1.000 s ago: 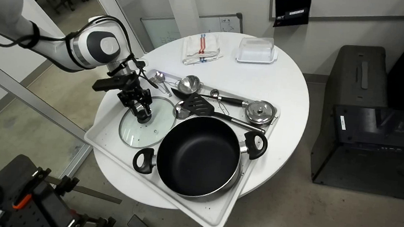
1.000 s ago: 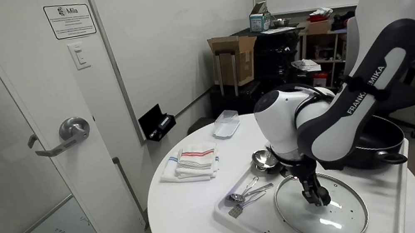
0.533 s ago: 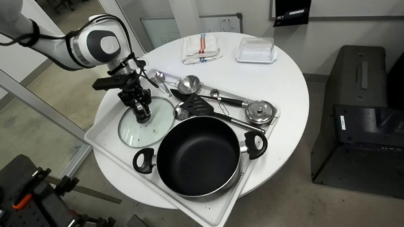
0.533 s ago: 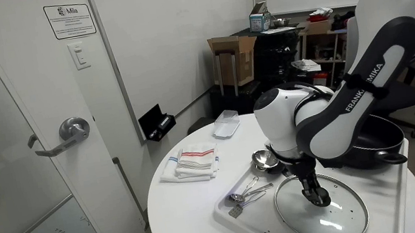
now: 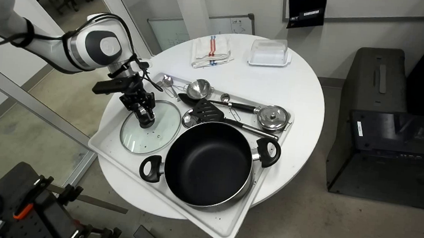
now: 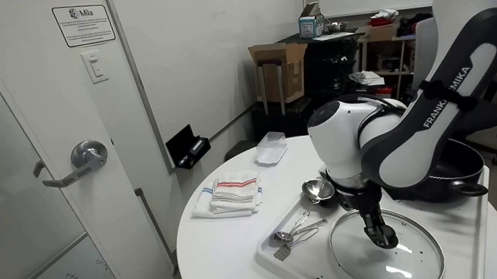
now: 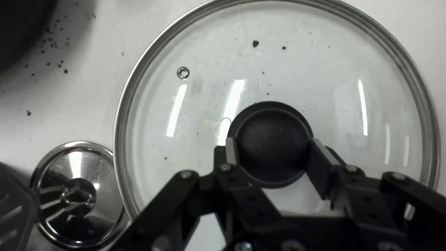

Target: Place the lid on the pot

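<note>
Before me, a white-and-black robot arm (image 6: pixel 424 150) is sporting "FRANK" lettering (image 6: pixel 434 114) by a strap (image 6: pixel 448 96), black cables (image 5: pixel 46 37) are looping past its rounded joints (image 5: pixel 103 46), and screws (image 7: pixel 186 174) are dotting its black gripper (image 7: pixel 277 151)

- The lid (image 5: pixel 157 133), round and of clear glass with a metal rim, is held roughly level by its black knob, clasped between the fingers (image 7: pixel 318 170).
- Whether the tray (image 5: pixel 210 224) on the table (image 5: pixel 306 92) is touched by the lid cannot be told.
- The pot (image 5: pixel 209 164), wide and black with 2 loop handles, is set upright on the tray, just beside the lid, its dark inside exposed.
</note>
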Controlling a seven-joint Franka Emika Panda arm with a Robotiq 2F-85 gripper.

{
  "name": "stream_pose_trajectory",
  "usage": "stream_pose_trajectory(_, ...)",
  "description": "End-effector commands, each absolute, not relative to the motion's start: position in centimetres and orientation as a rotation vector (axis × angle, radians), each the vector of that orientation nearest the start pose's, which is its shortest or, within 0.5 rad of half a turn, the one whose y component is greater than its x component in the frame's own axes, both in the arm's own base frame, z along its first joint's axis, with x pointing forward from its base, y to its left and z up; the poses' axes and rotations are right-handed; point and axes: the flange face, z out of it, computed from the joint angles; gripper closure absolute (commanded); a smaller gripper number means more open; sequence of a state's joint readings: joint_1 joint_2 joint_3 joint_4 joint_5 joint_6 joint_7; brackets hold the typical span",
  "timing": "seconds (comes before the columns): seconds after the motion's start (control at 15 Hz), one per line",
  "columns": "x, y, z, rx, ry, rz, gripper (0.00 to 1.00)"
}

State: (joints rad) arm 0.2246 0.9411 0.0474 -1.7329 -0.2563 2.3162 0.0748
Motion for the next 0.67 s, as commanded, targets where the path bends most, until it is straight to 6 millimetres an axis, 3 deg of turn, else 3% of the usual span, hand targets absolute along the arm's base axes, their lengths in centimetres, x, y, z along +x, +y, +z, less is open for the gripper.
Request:
stream_pose_trajectory(0.0, 55.5, 15.8, 5.5, -3.184, -0.645, 0.492, 0.75)
stream_pose_trajectory(0.6, 50.9, 15.3, 13.8, -3.218, -0.547, 0.383, 0.75)
